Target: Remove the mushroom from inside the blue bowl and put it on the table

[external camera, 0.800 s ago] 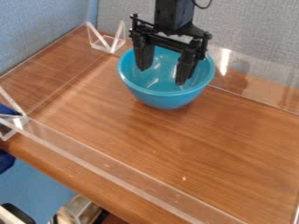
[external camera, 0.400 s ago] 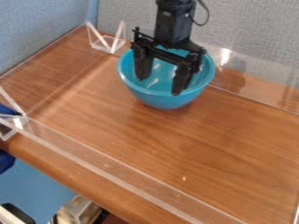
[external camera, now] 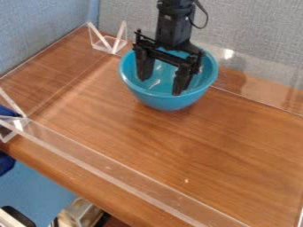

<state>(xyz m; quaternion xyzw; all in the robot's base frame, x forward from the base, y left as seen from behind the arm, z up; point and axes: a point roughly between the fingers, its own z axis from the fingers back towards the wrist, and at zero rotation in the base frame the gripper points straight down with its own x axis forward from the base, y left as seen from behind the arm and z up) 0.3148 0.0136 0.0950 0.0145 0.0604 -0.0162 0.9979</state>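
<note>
The glossy turquoise-blue bowl stands on the reddish-brown table, toward the back. My black gripper hangs straight down into the bowl's mouth, open, with one finger at each side of the interior. The fingertips reach low inside the bowl. The mushroom is hidden behind the gripper and the bowl's wall; I cannot make it out.
Low clear acrylic walls edge the tabletop on all sides. A small clear bracket stands at the back left corner. A grey fabric wall rises behind the table. Bare wood stretches in front of and left of the bowl.
The gripper has shifted slightly left and come down deeper into the bowl. Its jaws have stayed open.
</note>
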